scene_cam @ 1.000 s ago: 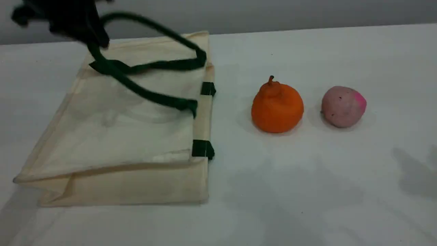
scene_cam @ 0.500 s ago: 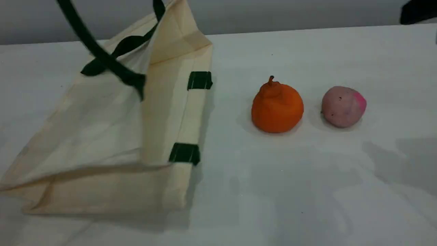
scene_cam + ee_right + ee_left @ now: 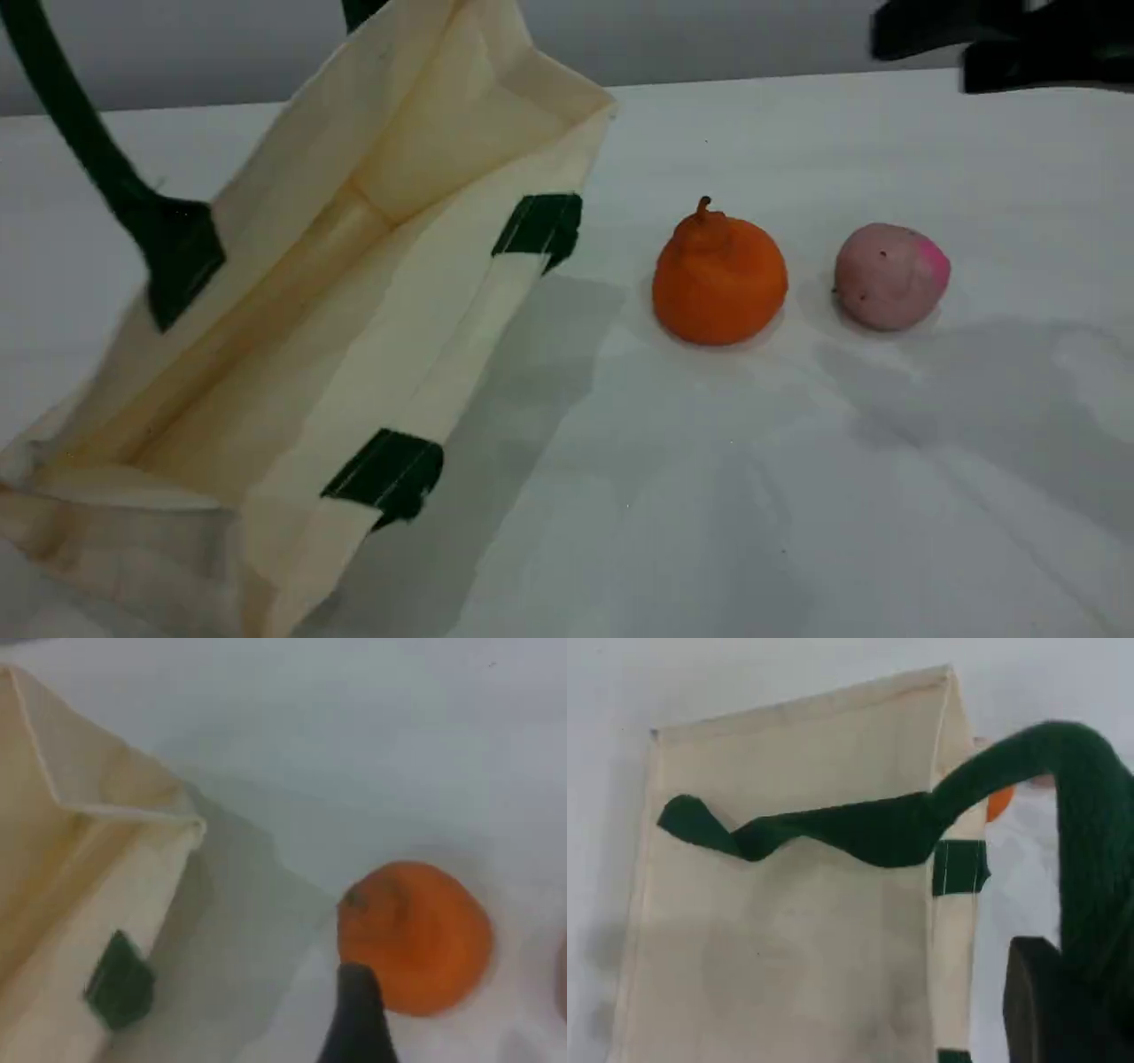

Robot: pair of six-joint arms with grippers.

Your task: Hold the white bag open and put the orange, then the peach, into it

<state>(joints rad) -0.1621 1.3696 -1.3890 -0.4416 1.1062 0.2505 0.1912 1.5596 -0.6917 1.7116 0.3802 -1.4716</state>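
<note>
The white bag [image 3: 292,372] lies on its side, its mouth gaping toward the fruit. One green handle [image 3: 97,168] is pulled taut up past the top left edge. In the left wrist view my left gripper [image 3: 1072,992] is shut on that green handle [image 3: 1090,842], above the bag's side [image 3: 788,948]. The orange [image 3: 719,279] sits just right of the bag's mouth, with the peach [image 3: 890,276] right of it. My right gripper [image 3: 966,49] hovers open at the top right, above and behind the fruit. Its fingertip [image 3: 359,1014] hangs well up and to the right of the orange [image 3: 416,935].
Green patches [image 3: 539,226] mark the bag's lower rim. The white table [image 3: 753,496] stretches bare in front of the fruit, and a grey wall [image 3: 709,35] runs behind its far edge.
The left gripper has pulled the handle up and left, lifting the bag's upper side so the flat bag now gapes open. The right gripper has come in from the top right.
</note>
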